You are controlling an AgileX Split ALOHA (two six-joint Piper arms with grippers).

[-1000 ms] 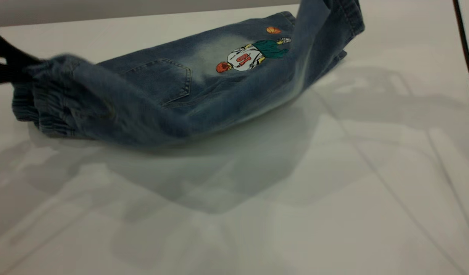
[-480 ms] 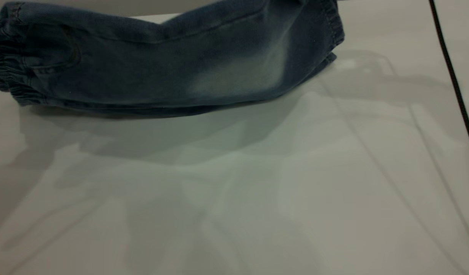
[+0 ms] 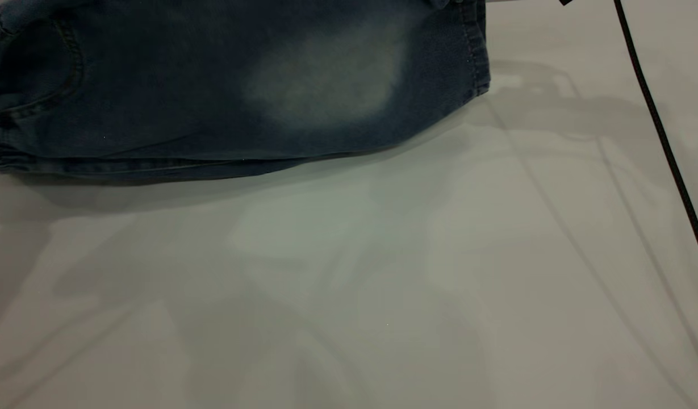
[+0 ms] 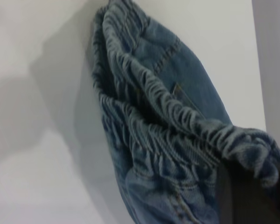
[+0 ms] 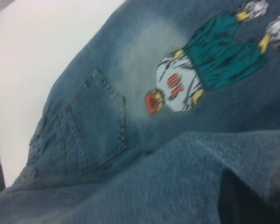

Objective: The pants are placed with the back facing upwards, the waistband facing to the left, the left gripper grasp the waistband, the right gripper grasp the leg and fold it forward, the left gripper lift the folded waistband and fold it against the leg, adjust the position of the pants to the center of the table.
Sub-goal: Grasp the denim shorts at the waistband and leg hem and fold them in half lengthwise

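The pants [image 3: 212, 96] lie folded lengthwise at the far side of the table [image 3: 349, 284]. The leg [image 3: 326, 74] with its plain pale oval patch is on top. In the exterior view both grippers are out of frame. In the left wrist view the ruched waistband [image 4: 154, 121] is bunched up and draped over my left gripper [image 4: 245, 191], which is shut on it. In the right wrist view my right gripper [image 5: 245, 200] is shut on the leg [image 5: 177, 177], held just above the other leg's cartoon print [image 5: 200, 74] and a back pocket [image 5: 95, 123].
A black cable [image 3: 661, 136] runs down the right side of the table. Bare tabletop stretches in front of the pants, crossed by soft shadows.
The plain leg has swung over the printed leg and now hides the cartoon in the exterior view. The lifted waistband end has moved left and is still held up, and the pants sit farther back.
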